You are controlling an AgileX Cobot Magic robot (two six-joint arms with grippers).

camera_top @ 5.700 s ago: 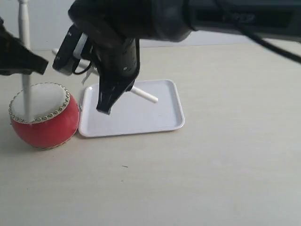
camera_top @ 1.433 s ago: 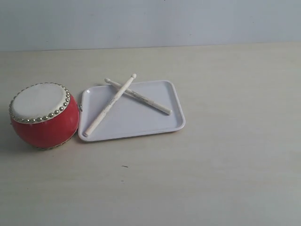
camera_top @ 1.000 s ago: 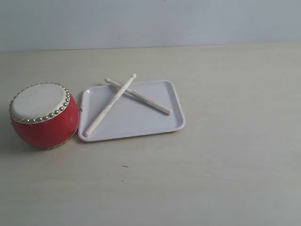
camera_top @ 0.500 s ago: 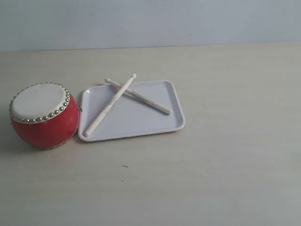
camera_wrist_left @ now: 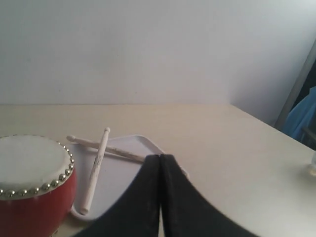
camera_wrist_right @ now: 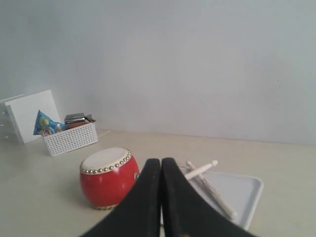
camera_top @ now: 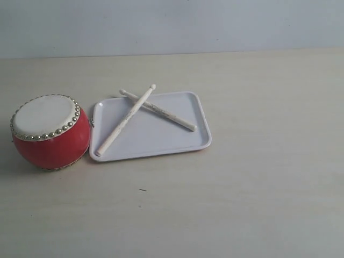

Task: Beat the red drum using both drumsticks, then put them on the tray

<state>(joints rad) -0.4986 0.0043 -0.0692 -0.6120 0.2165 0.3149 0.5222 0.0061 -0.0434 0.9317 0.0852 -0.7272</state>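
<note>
White tray with crossed drumsticks beside red drum

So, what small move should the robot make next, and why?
Probably no further move is needed; I would judge the task finished. One drumstick lies crossed over the other drumstick on the tray, next to the red drum. The left pincer and the right pincer are shut, hold nothing and are far from the tray.

Two drumsticks are lying crossed on the tray, tips overhanging its far rim; red drum is sitting just beside it.
</note>
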